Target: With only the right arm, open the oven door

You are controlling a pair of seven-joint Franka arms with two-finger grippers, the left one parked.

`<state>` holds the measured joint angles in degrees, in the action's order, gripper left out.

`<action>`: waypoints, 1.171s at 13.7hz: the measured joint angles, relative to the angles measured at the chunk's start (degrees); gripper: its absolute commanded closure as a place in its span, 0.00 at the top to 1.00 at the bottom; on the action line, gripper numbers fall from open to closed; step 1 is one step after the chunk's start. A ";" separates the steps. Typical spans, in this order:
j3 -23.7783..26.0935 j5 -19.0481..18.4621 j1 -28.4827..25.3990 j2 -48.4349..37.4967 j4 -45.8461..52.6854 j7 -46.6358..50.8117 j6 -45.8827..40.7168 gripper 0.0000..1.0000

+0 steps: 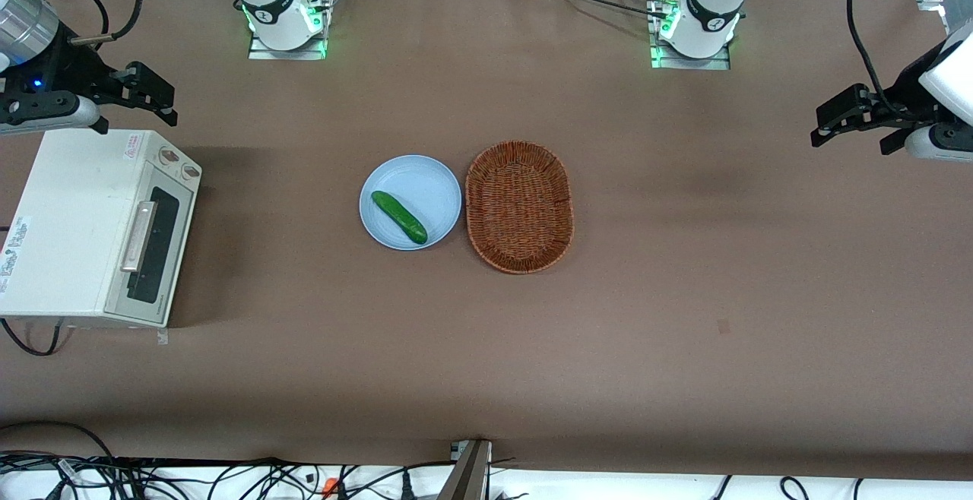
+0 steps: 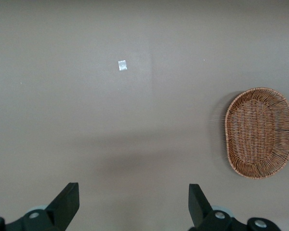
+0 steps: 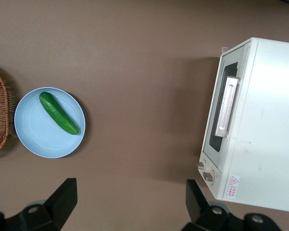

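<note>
The oven door is shut (handle untouched); the right arm's claw hovers above the oven, fingers apart.

One toaster oven stood on the one desk, at about nine o'clock from the middle in the front view. It had one oven door, one silver bar handle and two round knobs.

One blue plate sat near the middle, with one cucumber on it. One wicker basket lay at the plate's three o'clock.

One right arm showed at ten o'clock, with one claw, its two fingers spread apart.
</note>
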<state>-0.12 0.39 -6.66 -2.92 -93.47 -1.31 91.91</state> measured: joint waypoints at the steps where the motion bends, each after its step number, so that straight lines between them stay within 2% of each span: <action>1: 0.01 0.00 0.02 -0.02 0.02 -0.01 -0.06 1.00; 16: -0.30 -0.07 1.45 0.16 -0.36 -3.21 -0.46 1.00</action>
<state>-0.42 0.31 -5.21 -2.76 -93.83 -4.52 91.45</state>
